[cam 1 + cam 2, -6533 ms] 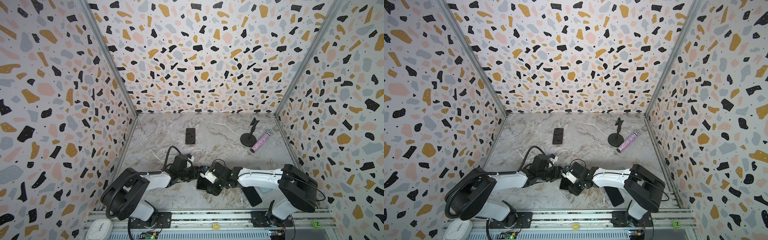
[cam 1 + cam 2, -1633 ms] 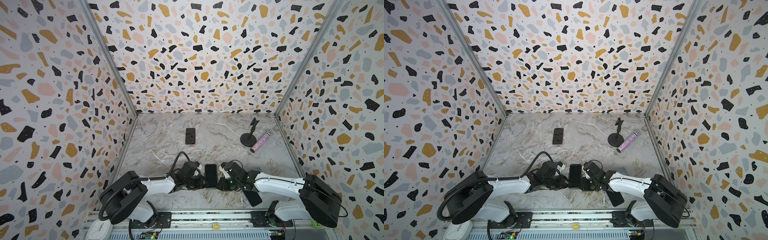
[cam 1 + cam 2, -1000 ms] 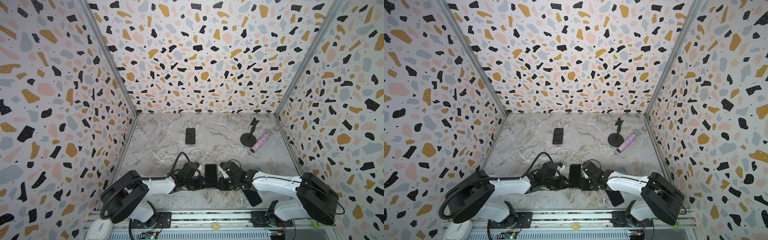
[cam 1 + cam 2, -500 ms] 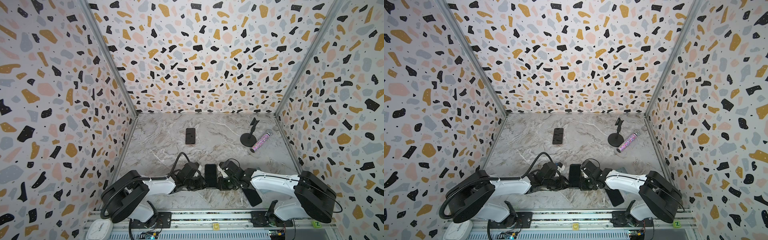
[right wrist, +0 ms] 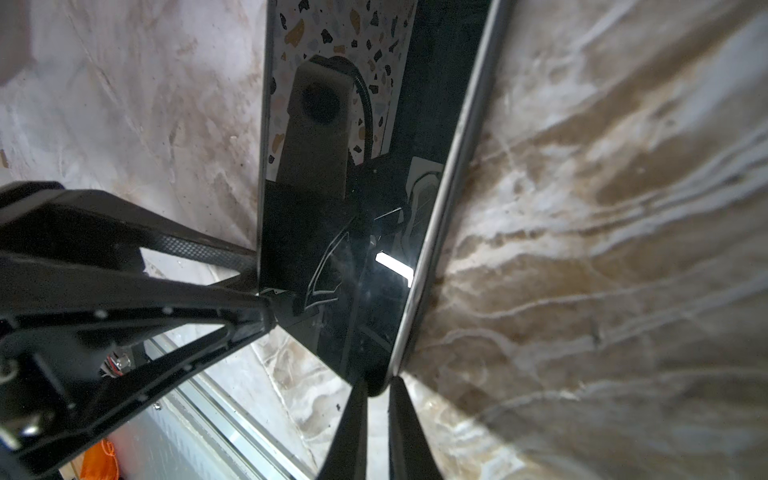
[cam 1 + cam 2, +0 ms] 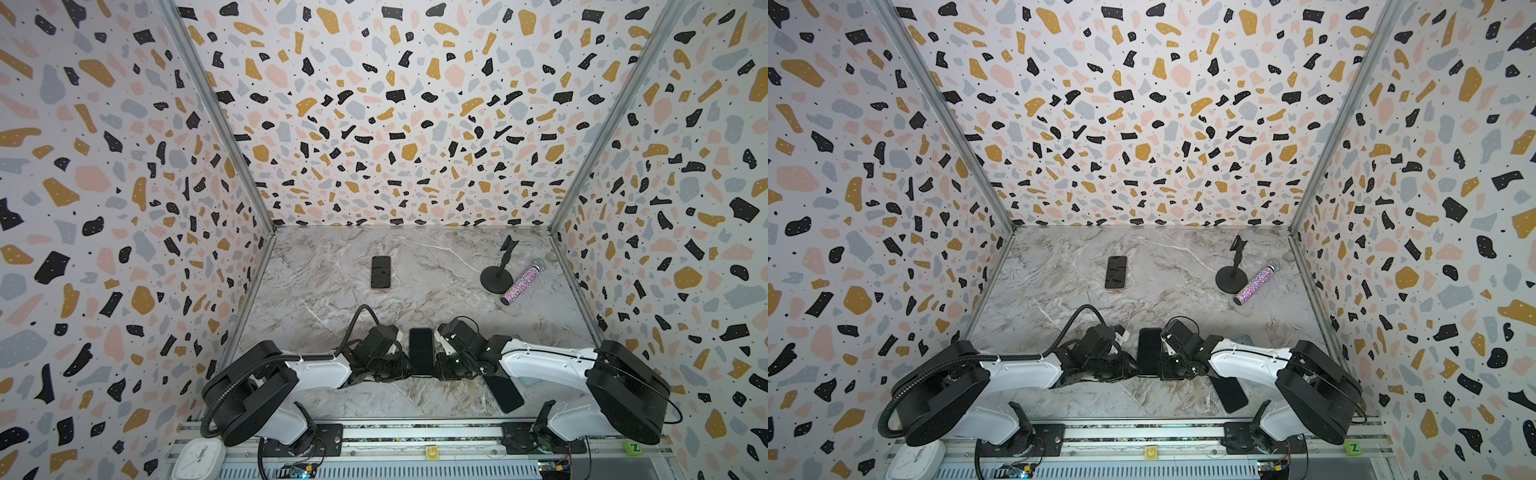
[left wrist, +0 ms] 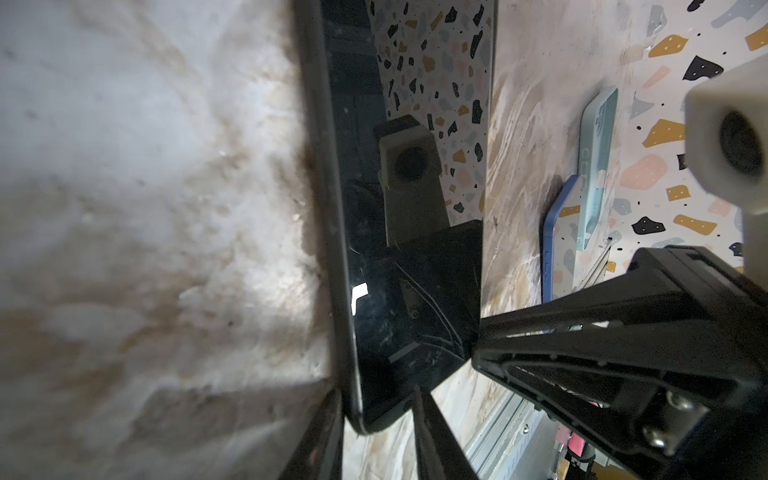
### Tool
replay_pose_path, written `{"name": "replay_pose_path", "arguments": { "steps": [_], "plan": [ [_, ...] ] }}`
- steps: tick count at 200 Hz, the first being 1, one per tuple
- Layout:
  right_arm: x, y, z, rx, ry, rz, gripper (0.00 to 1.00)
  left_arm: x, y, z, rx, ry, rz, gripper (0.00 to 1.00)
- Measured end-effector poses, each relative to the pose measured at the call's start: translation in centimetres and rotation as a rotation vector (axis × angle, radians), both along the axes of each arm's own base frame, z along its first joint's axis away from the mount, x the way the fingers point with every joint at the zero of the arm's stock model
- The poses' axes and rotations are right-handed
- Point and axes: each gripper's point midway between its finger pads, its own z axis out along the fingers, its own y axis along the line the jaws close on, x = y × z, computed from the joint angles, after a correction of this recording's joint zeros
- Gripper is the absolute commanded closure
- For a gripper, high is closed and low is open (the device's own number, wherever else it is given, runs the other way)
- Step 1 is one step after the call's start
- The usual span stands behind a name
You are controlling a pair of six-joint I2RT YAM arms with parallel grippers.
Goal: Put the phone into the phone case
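Note:
A black phone sits at the table's front middle, screen up, between my two grippers. My left gripper reaches in from the left and is shut on the phone's near corner, one finger on each face. From the right, my right gripper pinches the opposite near corner with its jaws almost together. The phone's left long edge shows a thick dark rim and its right long edge a silvery one. Whether a phone case wraps it, I cannot tell.
A second phone lies at the back middle. A black stand and a glittery tube are at the back right. A black slab lies under my right arm. A light blue case and a blue case lie nearby.
The right gripper's jaws have narrowed on the phone's corner and that arm has edged left. The phone and the left arm have hardly moved in the last second.

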Motion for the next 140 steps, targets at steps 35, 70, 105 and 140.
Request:
{"name": "replay_pose_path", "arguments": {
  "steps": [35, 70, 105, 140],
  "plan": [
    [0.04, 0.14, -0.16, 0.01, 0.015, -0.004, 0.9, 0.02, 0.07, -0.05, 0.004, 0.0, 0.003, 0.7],
    [0.07, 0.26, -0.23, 0.018, 0.026, -0.006, 0.91, 0.07, 0.16, -0.09, 0.009, 0.001, 0.009, 0.7],
    [0.09, 0.34, -0.38, 0.024, 0.039, -0.01, 0.93, 0.1, 0.24, -0.13, 0.012, 0.004, 0.017, 0.7],
    [0.09, 0.36, -0.41, 0.028, 0.048, -0.011, 0.93, 0.11, 0.26, -0.15, 0.013, 0.007, 0.021, 0.7]
  ]
}}
